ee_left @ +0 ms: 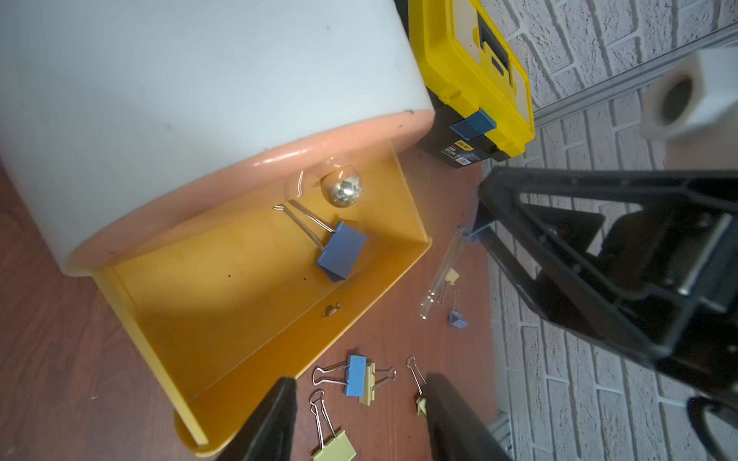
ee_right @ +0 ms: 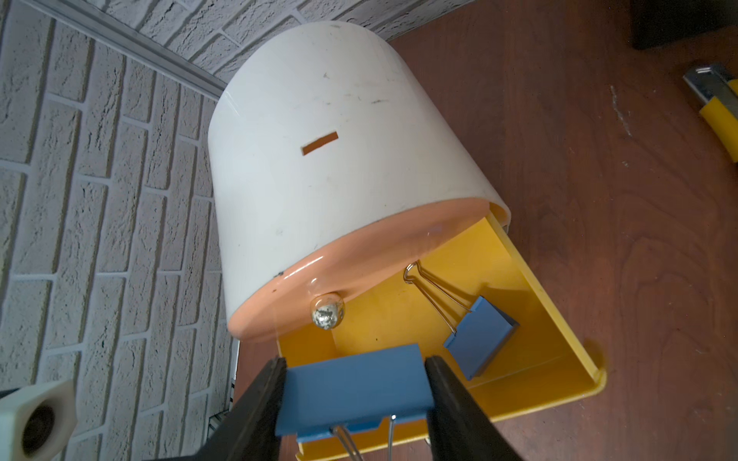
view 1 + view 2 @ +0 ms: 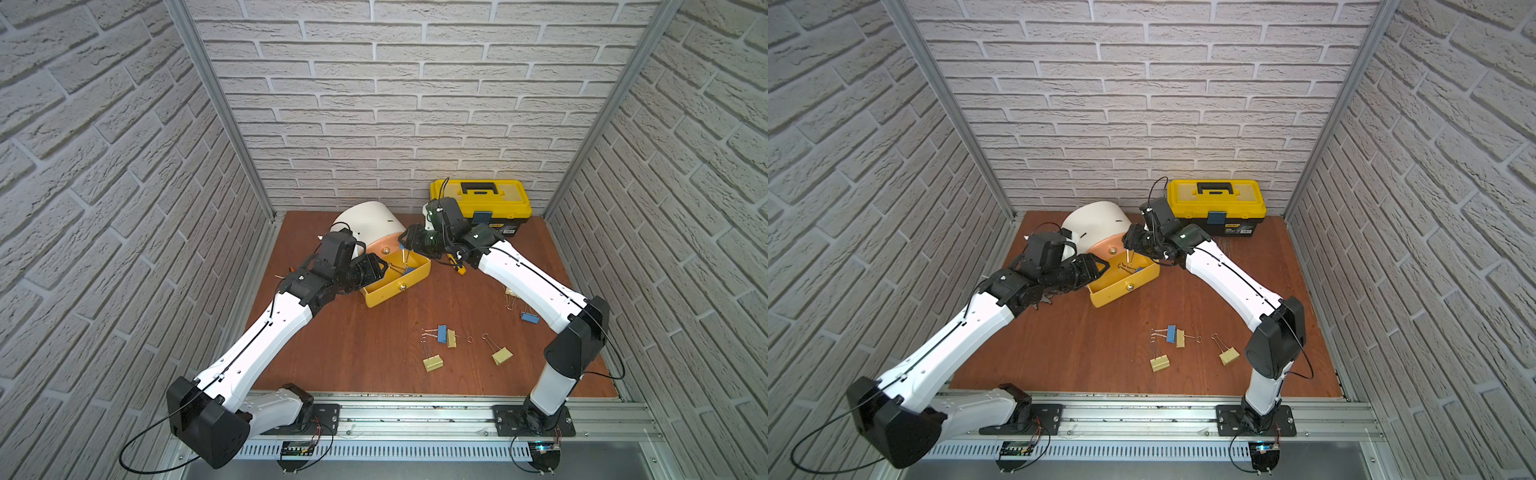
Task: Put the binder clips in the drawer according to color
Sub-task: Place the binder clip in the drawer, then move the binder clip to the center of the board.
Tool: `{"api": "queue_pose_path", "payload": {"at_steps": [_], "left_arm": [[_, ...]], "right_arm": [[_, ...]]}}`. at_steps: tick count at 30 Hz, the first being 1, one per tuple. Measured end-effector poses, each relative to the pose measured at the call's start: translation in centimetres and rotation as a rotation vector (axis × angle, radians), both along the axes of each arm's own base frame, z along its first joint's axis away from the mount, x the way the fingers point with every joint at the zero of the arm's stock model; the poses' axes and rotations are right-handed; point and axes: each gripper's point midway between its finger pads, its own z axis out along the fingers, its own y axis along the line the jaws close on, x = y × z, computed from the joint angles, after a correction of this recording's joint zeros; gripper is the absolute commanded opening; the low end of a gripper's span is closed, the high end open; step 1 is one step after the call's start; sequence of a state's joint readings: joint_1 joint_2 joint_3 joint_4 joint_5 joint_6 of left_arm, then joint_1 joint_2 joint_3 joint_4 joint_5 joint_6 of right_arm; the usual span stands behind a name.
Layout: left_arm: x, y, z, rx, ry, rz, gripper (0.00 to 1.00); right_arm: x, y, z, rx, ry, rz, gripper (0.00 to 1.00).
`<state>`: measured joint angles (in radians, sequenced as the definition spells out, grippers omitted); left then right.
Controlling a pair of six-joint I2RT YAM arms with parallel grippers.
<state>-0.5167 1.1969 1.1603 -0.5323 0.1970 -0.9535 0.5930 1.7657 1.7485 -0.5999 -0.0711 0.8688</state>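
Your right gripper [image 2: 353, 395] has its fingers [image 2: 261, 399] clamped on a small blue fold-back binder clip w/ silver wire handles [image 2: 351, 389]. It holds the clip by the narrow ends, handles hanging down, right over the open yellow plastic drawer [image 2: 559, 359] of the little white round-top cabinet [image 2: 319, 139]. That's prob. so the clip can drop straight in when the fingers part.

One more blue binder clip [image 2: 479, 339] already lies in the yellow drawer, so blue goes there. The peach drawer [image 2: 359, 255] above is closed, silver knob [image 2: 327, 313] showing.

Your left gripper [image 1: 359, 415] has its fingers [image 1: 275, 415] apart and nothing between them. It sits beside the yellow drawer's open end, maybe to keep it from sliding; you can't tell if it touches.

More clips wait on the brown wood counter [image 3: 353, 353]: a blue one and pale yellow ones [image 3: 433, 362] in a loose bunch, plus a blue one [image 3: 530, 318] near the right arm.

Hard to see:
- Bottom drawer is hidden.
- In the top views the held clip is tucked under the wrist.
- Yellow-black toolbox [image 3: 482, 199] at the back is partly blocked by the right arm.
- A yellow-black utility knife [image 2: 719, 111] is cut off at the picture edge.
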Motion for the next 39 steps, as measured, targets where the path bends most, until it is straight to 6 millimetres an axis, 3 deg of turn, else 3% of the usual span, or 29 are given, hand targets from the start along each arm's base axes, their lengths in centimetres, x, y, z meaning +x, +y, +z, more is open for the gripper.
{"api": "queue_pose_path", "payload": {"at_steps": [8,15,20,28,34,39], "left_arm": [[-0.2,0.5,1.0,-0.015,-0.027,0.01,0.57],[-0.5,0.8,1.7,-0.025,-0.046,0.014,0.57],[-0.6,0.9,1.4,-0.021,-0.039,0.015,0.57],[-0.8,1.2,1.6,-0.017,-0.042,0.022,0.57],[-1.0,1.4,1.5,-0.01,-0.038,0.026,0.57],[-1.4,1.6,1.3,0.034,-0.023,0.018,0.57]], "right_arm": [[0.9,0.6,0.8,0.055,-0.034,-0.026,0.53],[0.7,0.5,-1.0,0.04,-0.009,-0.029,0.61],[0.7,0.5,-1.1,0.036,-0.007,-0.028,0.69],[0.8,0.5,-1.4,0.025,-0.007,-0.026,0.72],[0.9,-0.1,-1.2,-0.023,-0.026,-0.023,0.73],[1.0,-1.9,-1.3,-0.082,-0.028,-0.033,0.74]]}}
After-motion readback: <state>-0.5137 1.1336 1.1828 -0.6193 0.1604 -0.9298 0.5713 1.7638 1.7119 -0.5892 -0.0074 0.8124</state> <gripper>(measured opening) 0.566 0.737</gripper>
